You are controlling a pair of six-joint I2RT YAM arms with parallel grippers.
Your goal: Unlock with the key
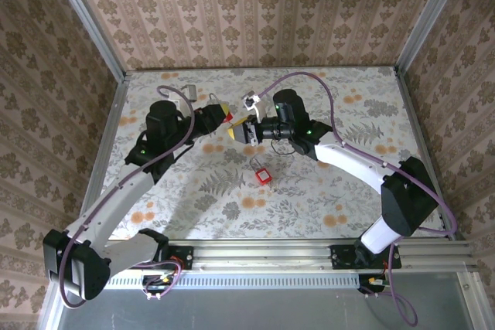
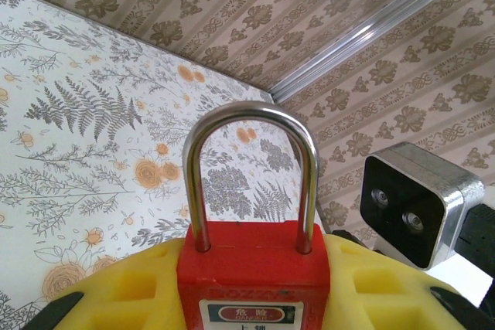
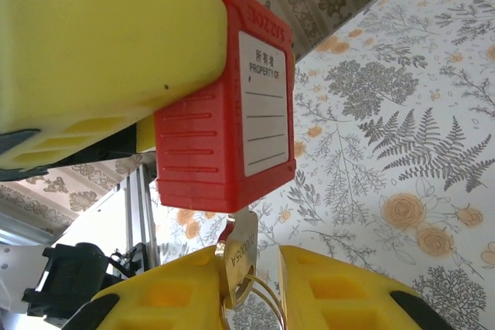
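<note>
Left end effector point(image 2: 251, 295), mine, grasps the red padlock point(image 2: 247, 264); beneath it, my right end effector point(image 3: 247, 295) is closing around the key point(image 3: 236, 259), blade hidden.

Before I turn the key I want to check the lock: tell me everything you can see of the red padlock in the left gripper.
The red padlock has a blocky, ribbed, plastic-looking body. A white label on it is printed PROPERTY OF above blank lines. Its shiny metal shackle is closed, with both legs seated in the body. The lock is held in the air by the left gripper, clamped between its yellow fingers. The brassy key, between the right gripper's closing fingers, meets the lock's underside.
</note>
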